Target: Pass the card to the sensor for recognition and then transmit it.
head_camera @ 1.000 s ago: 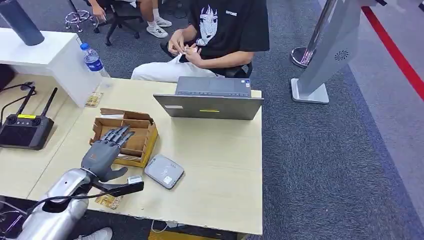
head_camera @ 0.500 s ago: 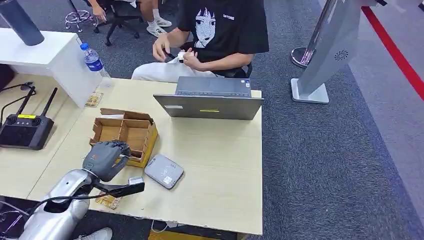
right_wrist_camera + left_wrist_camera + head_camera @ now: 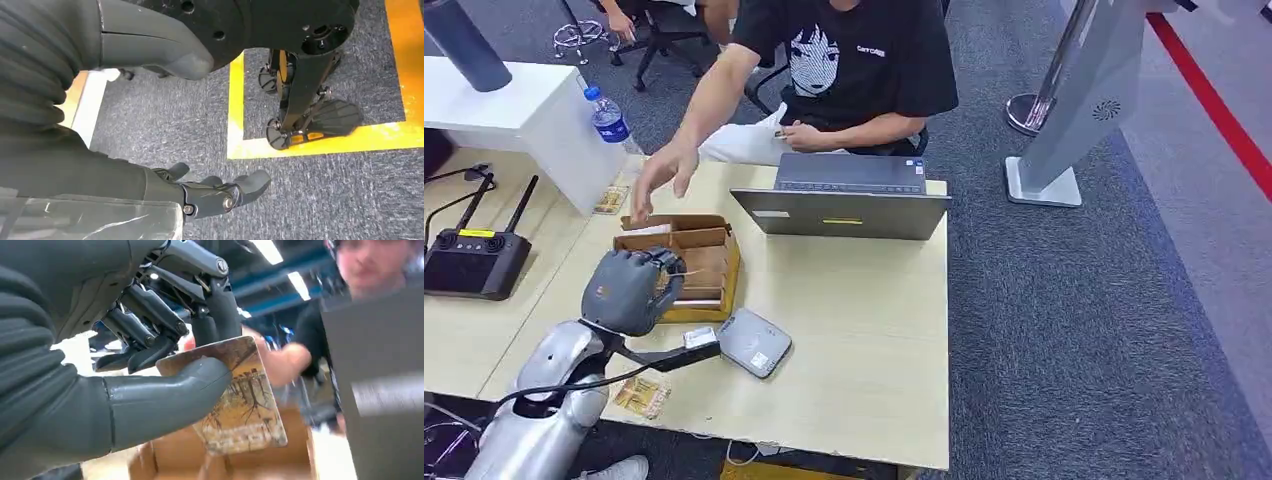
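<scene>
1. A pale wooden table (image 3: 864, 330) is being viewed from above; a person in a black shirt (image 3: 864, 60) is being seen seated at its far side, behind a grey laptop (image 3: 844, 200), with one person's hand (image 3: 659, 175) being held out over the far end of a cardboard box (image 3: 699, 260).
2. The compartmented cardboard box is being shown near the table's left part; a flat grey sensor (image 3: 752, 342) is lying just beside its near corner, apart from the robot's hand.
3. The left hand (image 3: 627, 290) is being held over the near side of the box; its fingers are being curled in, and a card (image 3: 240, 400) with a brownish printed picture is being pinched between the thumb (image 3: 165, 400) and the darker fingers above it.
4. The right hand (image 3: 220, 192) is hanging over the grey carpet, fingers loosely apart, nothing being held.
5. A risk is being judged here: only the card's upper edge is being pinched, so it could be twisted or dropped into the box while being swung towards the sensor; the person's outstretched hand, being close to the box, could be brushed.
6. The card could also be passed too high or tilted over the sensor, so recognition could be missed.
</scene>
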Controlling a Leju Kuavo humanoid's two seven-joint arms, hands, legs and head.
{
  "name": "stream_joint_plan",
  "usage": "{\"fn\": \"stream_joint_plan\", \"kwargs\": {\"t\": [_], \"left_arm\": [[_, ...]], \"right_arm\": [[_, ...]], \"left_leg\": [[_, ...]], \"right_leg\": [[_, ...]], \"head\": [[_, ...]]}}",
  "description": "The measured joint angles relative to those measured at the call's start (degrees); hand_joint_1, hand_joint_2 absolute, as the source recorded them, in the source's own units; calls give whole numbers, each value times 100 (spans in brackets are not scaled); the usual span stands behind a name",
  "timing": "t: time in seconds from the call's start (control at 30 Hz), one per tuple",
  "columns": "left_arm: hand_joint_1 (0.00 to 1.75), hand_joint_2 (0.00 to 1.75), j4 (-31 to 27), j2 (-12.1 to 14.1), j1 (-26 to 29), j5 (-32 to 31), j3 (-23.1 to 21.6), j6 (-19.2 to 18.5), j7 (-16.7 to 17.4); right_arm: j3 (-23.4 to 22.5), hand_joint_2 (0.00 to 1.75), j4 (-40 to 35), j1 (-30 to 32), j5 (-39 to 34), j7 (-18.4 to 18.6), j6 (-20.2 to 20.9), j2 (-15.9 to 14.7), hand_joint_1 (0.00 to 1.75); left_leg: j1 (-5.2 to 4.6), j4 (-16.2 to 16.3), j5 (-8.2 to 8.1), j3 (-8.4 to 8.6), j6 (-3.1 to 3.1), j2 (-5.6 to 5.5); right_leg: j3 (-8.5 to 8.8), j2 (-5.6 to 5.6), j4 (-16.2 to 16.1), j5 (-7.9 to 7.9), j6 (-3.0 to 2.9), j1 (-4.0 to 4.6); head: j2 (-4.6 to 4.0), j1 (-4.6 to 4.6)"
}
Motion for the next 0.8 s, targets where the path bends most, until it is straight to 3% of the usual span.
{"fn": "stream_joint_plan", "kwargs": {"t": [0.3,0.73,0.77,0.8], "left_arm": [[175,175,-508,-206,-111,-114,418,4,15],[169,175,-698,-359,-122,-153,649,-33,61],[0,175,-698,-365,-122,-160,658,-46,61],[0,175,-698,-376,-120,-162,663,-63,61]], "right_arm": [[-37,175,0,-8,90,39,-9,17,0],[-42,175,0,-10,96,55,-24,39,0],[-42,175,0,-10,98,55,-26,39,0],[-44,175,0,-10,105,55,-33,39,0]], "left_leg": [[1,-1,1,1,-1,1],[0,0,0,-2,-1,1],[0,0,0,-2,-1,1],[1,0,0,-3,-1,1]], "right_leg": [[0,0,2,0,-1,1],[-3,4,1,0,0,0],[-3,4,1,-1,0,0],[-4,4,1,-1,0,0]], "head": [[0,-2],[0,0],[0,0],[0,0]]}}
